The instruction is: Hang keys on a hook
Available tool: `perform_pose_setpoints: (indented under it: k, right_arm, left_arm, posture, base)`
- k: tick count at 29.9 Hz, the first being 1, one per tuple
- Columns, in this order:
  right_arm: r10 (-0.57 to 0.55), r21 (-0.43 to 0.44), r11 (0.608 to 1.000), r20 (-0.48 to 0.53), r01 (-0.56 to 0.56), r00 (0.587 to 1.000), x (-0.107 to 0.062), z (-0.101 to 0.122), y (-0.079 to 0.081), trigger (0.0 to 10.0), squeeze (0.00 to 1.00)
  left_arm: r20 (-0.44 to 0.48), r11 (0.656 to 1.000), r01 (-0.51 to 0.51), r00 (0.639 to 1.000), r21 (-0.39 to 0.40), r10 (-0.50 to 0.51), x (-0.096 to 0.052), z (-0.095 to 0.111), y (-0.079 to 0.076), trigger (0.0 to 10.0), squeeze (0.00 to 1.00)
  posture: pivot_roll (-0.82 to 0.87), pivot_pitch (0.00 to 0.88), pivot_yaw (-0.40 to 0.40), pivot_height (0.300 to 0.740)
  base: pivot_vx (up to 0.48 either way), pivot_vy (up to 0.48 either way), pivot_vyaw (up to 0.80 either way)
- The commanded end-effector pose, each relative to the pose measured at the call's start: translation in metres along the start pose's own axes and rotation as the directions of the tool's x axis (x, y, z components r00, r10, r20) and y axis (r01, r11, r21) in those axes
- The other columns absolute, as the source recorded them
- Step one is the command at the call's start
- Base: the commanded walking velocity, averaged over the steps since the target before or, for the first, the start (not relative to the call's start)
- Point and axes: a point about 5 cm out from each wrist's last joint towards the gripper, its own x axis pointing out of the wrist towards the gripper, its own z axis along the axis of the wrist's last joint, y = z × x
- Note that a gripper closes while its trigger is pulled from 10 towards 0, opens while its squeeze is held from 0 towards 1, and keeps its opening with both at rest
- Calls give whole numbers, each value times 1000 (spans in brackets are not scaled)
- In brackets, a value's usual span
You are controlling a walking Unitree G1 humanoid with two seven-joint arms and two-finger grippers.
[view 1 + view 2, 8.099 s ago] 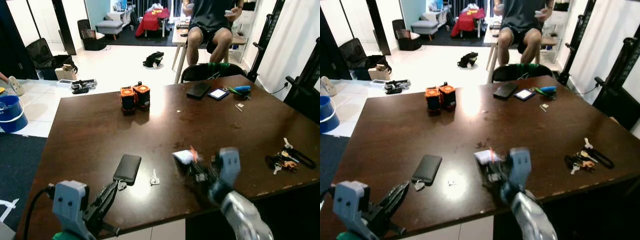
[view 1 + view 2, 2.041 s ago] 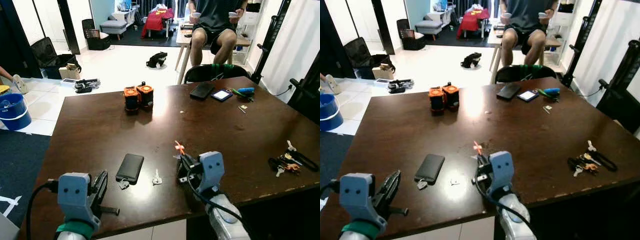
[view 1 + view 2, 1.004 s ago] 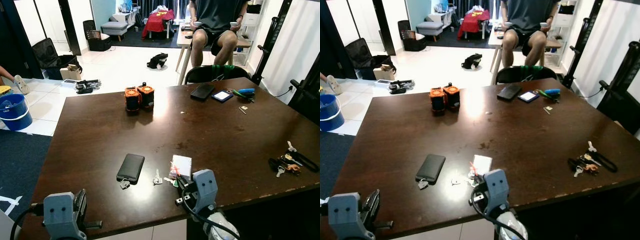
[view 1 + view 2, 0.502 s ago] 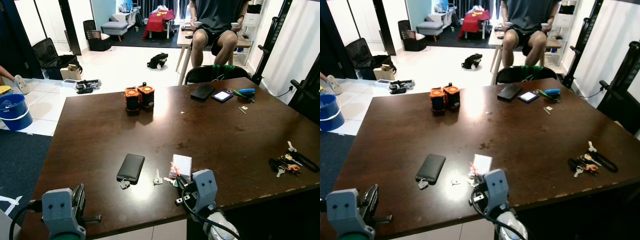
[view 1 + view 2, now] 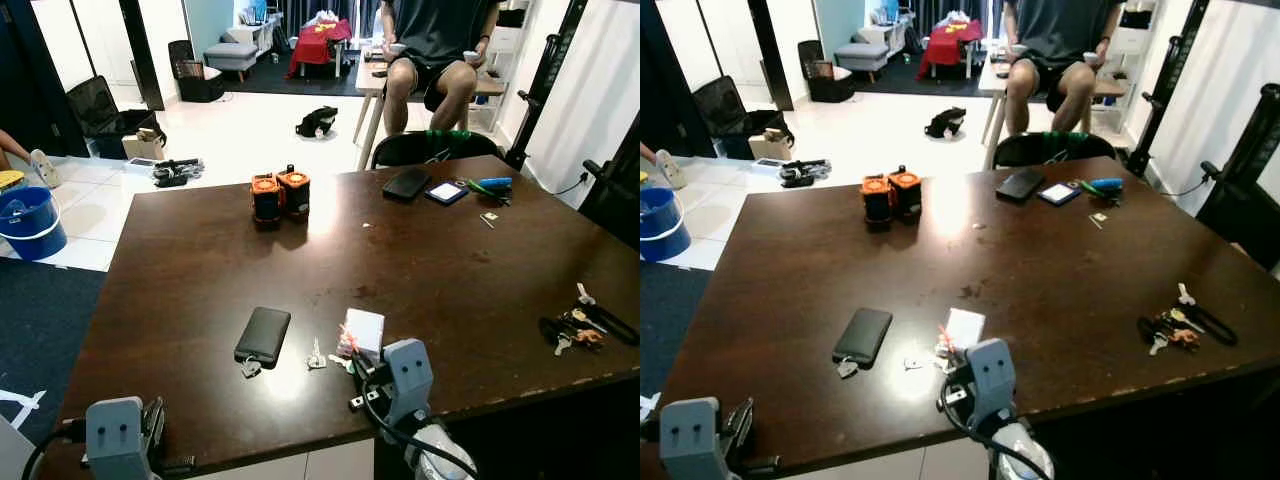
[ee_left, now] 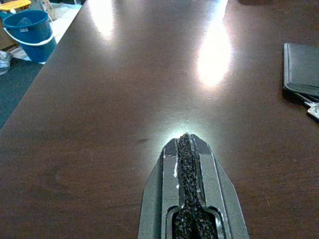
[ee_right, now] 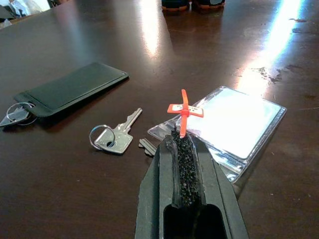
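The right gripper (image 7: 182, 137) is held low over the near edge of the table (image 5: 200, 250), its fingers pressed together on an orange tag (image 7: 184, 110). Compared with two seconds ago, when the tag was lifted above the wood, the gripper has been lowered, and a clear card sleeve (image 7: 234, 127) is now seen lying under its tip.

A single key on a ring (image 7: 113, 136) lies just beside the fingertips, near the black phone (image 5: 263, 334). A larger bunch of keys (image 5: 572, 330) rests by the table's right edge, well apart.

The left gripper (image 6: 187, 144) has been drawn back to the near left corner, shut and empty. No hook can be made out, so hanging is judged not yet begun.
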Motion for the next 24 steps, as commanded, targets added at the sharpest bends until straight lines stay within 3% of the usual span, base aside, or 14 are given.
perform_pose_setpoints:
  k: [1,15,24]
  right_arm:
    - [6,5,1000,-10,-6,1000,0,-3,2,10000,0]
    - [-25,-41,999,29,27,999,0,4,-3,10000,0]
    - [-12,-56,998,26,13,1000,-1,2,0,10000,0]
  left_arm:
    - [-25,1000,-2,1000,6,2,-1,-5,2,10000,0]
    - [-3,1000,3,1000,-10,-3,0,-5,1,10000,0]
    - [-2,1000,4,1000,-13,-4,-1,-7,0,10000,0]
  posture:
    - [-62,25,109,740]
    - [-57,26,107,740]
    - [-68,16,106,740]
  base:
    - [0,0,0]
    - [0,0,0]
    - [0,0,800]
